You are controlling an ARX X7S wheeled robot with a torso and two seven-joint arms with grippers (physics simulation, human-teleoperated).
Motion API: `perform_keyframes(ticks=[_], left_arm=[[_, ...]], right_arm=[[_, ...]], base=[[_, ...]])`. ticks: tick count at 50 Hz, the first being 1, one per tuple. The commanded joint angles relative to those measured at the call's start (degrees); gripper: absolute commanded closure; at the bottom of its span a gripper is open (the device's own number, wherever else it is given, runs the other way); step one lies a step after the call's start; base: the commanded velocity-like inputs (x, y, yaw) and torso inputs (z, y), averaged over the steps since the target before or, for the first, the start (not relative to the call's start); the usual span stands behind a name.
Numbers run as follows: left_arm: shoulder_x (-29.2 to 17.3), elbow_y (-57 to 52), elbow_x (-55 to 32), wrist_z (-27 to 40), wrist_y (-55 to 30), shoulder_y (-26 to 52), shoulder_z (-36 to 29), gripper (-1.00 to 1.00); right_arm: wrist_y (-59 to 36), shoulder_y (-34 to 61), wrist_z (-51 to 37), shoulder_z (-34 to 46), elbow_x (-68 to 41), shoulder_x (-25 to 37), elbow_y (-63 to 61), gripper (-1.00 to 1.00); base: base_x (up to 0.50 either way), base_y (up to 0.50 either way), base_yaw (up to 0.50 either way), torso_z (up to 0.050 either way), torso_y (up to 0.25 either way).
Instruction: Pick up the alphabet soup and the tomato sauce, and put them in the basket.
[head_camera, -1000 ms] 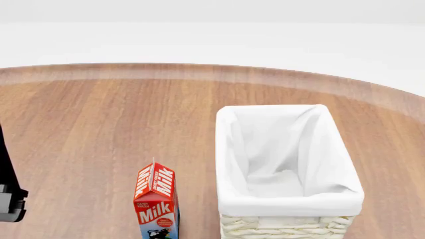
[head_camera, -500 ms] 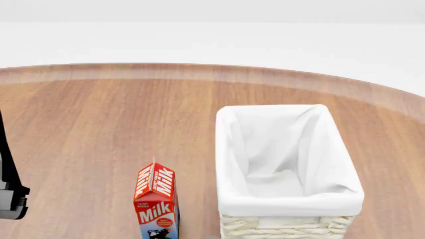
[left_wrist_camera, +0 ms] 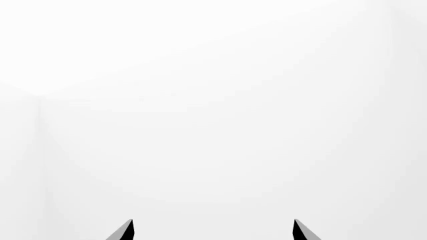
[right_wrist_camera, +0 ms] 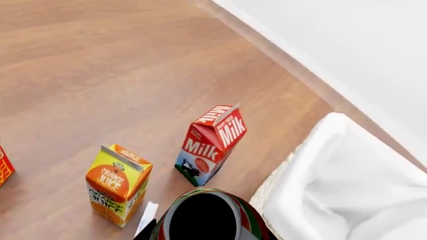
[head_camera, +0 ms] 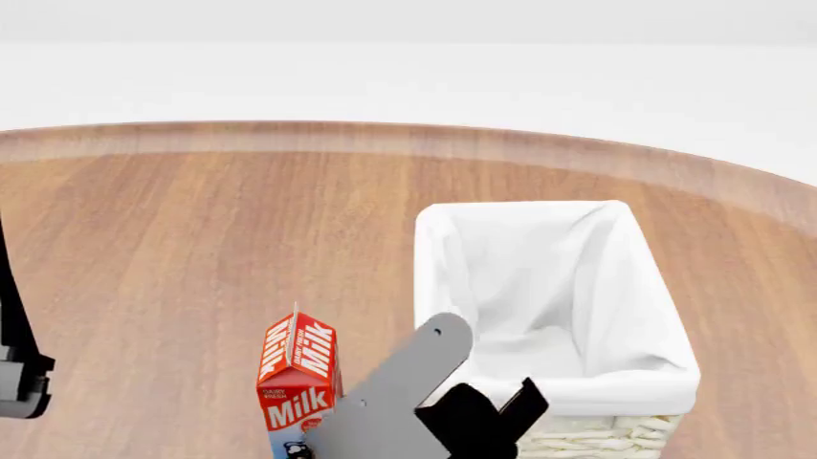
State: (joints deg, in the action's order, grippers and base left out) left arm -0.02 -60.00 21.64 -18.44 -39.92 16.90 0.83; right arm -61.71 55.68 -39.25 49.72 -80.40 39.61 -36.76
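The tomato sauce (right_wrist_camera: 248, 218), a can with a red and green label, fills the near edge of the right wrist view with its dark end facing the camera. My right gripper (right_wrist_camera: 203, 227) is shut on it, just beside the basket's near wall. In the head view the right gripper (head_camera: 492, 421) hangs at the front rim of the cream wicker basket (head_camera: 562, 381), and the can is hidden there. My left gripper (left_wrist_camera: 212, 231) is open and faces blank white, with nothing between its fingertips (left_wrist_camera: 127, 231). The alphabet soup is out of view.
A red milk carton (head_camera: 300, 381) stands just left of the basket. An orange juice carton (right_wrist_camera: 117, 185) stands nearer, beside the milk carton (right_wrist_camera: 212, 144). My left arm (head_camera: 18, 378) hangs at the table's left. The wooden table (head_camera: 205, 239) has a curved far edge.
My right arm has risen into the head view from below, between the milk carton and the basket's front rim. The left arm has barely moved.
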Motion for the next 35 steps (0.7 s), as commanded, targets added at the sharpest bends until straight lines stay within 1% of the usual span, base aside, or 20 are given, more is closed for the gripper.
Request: perform_keyframes(ticks=[1, 2, 3, 8, 9, 10, 11, 13, 14, 17, 18, 25, 29, 31, 35], left_arm=[[0.0, 0.0, 0.1, -0.3, -0.4, 0.5, 0.2, -1.00], [0.0, 0.0, 0.1, -0.3, -0.4, 0.5, 0.2, -1.00], [0.0, 0.0, 0.1, -0.3, -0.4, 0.4, 0.2, -1.00], [0.0, 0.0, 0.0, -0.1, -0.3, 0.2, 0.0, -1.00], [0.0, 0.0, 0.2, 0.0, -0.2, 0.1, -0.2, -1.00], [0.0, 0.0, 0.2, 0.0, -0.2, 0.1, -0.2, -1.00], [0.0, 0.0, 0.1, 0.1, -0.2, 0.1, -0.2, -1.00], [0.0, 0.0, 0.2, 0.0, -0.2, 0.2, -0.3, -1.00], [0.0, 0.0, 0.3, 0.0, -0.3, 0.2, -0.3, -1.00], [0.0, 0.0, 0.4, -0.1, -0.4, 0.3, -0.5, -1.00], [0.0, 0.0, 0.2, 0.0, -0.3, 0.3, -0.4, -1.00], [0.0, 0.0, 0.1, 0.3, 0.1, -0.3, -0.5, -1.00], [0.0, 0.0, 0.0, 0.4, 0.2, -0.5, -0.4, -1.00], [0.0, 0.0, 0.1, 0.4, 0.1, -0.5, -0.6, -1.00], [0.0, 0.0, 0.2, 0.5, -0.1, -0.3, -1.0, -1.00]], right_arm=[[-1.6, 8.8, -2.5, -5.0, -8.9, 0.3, 1.3, 1.00], [-0.7, 7.4, -1.2, -4.8, -6.2, 0.4, 1.1, 1.00], [-1.3, 9.8, -2.2, -5.7, -9.1, 0.5, 2.1, 1.00], [-1.1, 12.4, -2.3, -7.0, -10.7, 0.6, 3.8, 1.00], [0.1, 10.7, -0.8, -6.8, -7.6, 0.6, 3.8, 1.00], [-0.7, 12.7, -1.5, -7.3, -9.7, 0.5, 4.6, 1.00], [-0.4, 12.6, -1.3, -7.4, -9.3, 0.5, 4.6, 1.00], [-1.1, 15.5, -1.8, -8.1, -11.3, 0.3, 6.3, 1.00], [-0.2, 14.3, -0.8, -8.0, -9.0, 0.4, 6.2, 1.00], [-1.4, 17.3, -0.8, -8.3, -10.0, 0.0, 8.4, 1.00], [-0.8, 16.6, -0.1, -8.3, -8.4, 0.1, 8.5, 1.00], [-1.5, 21.4, 0.3, -9.3, -9.3, -1.0, 12.8, 1.00], [-1.4, 22.9, 1.3, -9.5, -8.3, -1.4, 15.1, 1.00], [-0.4, 22.4, 2.5, -9.2, -5.5, -1.4, 16.0, 1.00], [-0.7, 25.2, 4.1, -9.3, -4.6, -2.4, 20.5, 1.00]], base=[[0.00, 0.00, 0.00, 0.000, 0.000], [0.00, 0.00, 0.00, 0.000, 0.000], [0.00, 0.00, 0.00, 0.000, 0.000], [0.00, 0.00, 0.00, 0.000, 0.000], [0.00, 0.00, 0.00, 0.000, 0.000], [0.00, 0.00, 0.00, 0.000, 0.000], [0.00, 0.00, 0.00, 0.000, 0.000], [0.00, 0.00, 0.00, 0.000, 0.000], [0.00, 0.00, 0.00, 0.000, 0.000], [0.00, 0.00, 0.00, 0.000, 0.000], [0.00, 0.00, 0.00, 0.000, 0.000], [0.00, 0.00, 0.00, 0.000, 0.000], [0.00, 0.00, 0.00, 0.000, 0.000], [0.00, 0.00, 0.00, 0.000, 0.000], [0.00, 0.00, 0.00, 0.003, 0.000]])
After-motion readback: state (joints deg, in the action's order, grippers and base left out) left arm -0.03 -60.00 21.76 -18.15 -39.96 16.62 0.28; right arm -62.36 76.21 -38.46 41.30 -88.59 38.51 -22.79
